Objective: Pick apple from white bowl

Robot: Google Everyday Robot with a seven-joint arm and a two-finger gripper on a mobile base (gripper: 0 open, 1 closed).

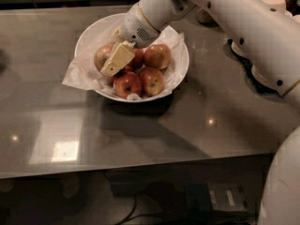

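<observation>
The white bowl [180,74], lined with crinkled white paper, stands on the grey table and holds several apples. A dull russet-golden apple [101,55] lies at its left side. Brighter red apples lie in the middle [157,55] and at the front [126,84], [152,80]. My gripper [117,59] reaches down from the upper right into the bowl. It sits against the right side of the dull apple and covers part of it and of a red apple behind.
The white arm [225,8] crosses the table's back right. Stacked pale bowls [276,3] stand at the back right corner. The robot's body [286,186] fills the lower right. The table's front edge runs along the bottom, with cables below.
</observation>
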